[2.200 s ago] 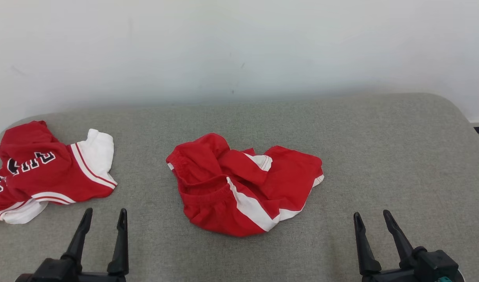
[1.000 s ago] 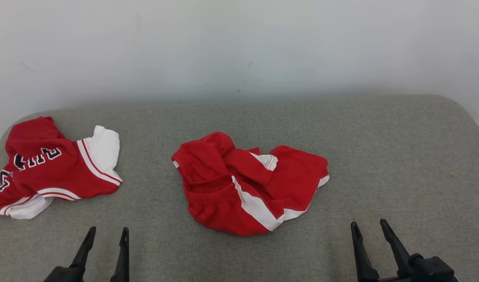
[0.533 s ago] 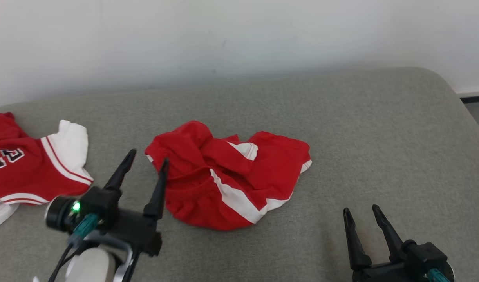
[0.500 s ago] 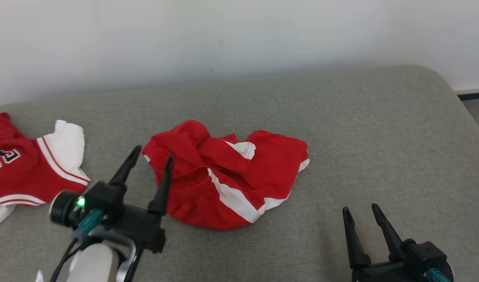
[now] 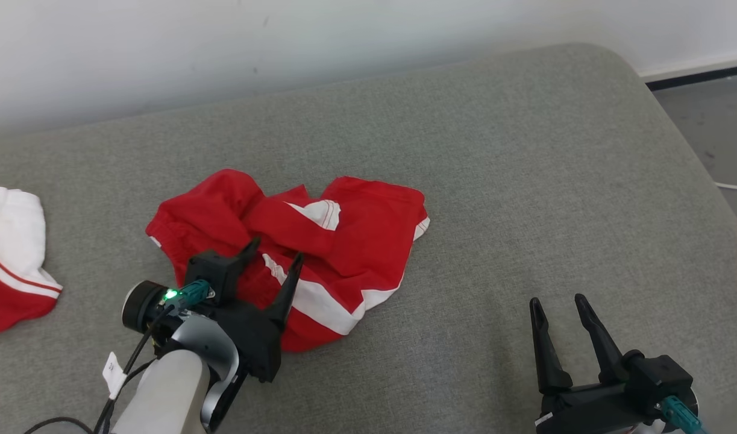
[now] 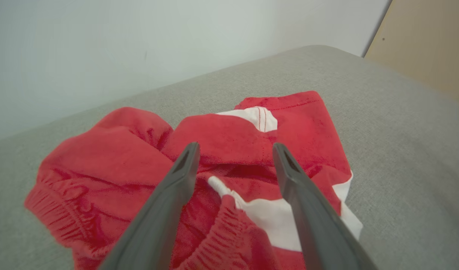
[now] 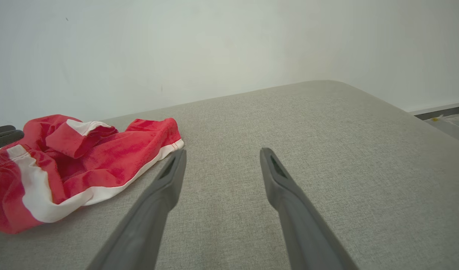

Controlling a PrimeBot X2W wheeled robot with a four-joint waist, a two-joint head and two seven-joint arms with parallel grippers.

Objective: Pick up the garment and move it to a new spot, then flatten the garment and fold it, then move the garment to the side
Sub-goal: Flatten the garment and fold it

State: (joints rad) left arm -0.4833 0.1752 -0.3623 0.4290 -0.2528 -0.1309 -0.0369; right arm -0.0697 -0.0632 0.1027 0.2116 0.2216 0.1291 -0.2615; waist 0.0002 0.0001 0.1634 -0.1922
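Grey cushion [image 5: 525,181], shorts [image 5: 356,241] under left fingers [image 5: 287,288]

How things lie on our cushion [image 5: 525,181]
The garment [image 5: 356,241] sits left of the middle. Our left claw [image 5: 276,250] is over its near part, our right claw [image 5: 556,299] well to its right. A second garment [image 5: 9,271] lies far left, with the wall [image 5: 344,30] behind.

The left gripper [image 5: 276,249] hides the near middle of the red garment [image 5: 368,211], while the head view's left edge cuts off most of a second red-and-white garment [image 5: 12,241].
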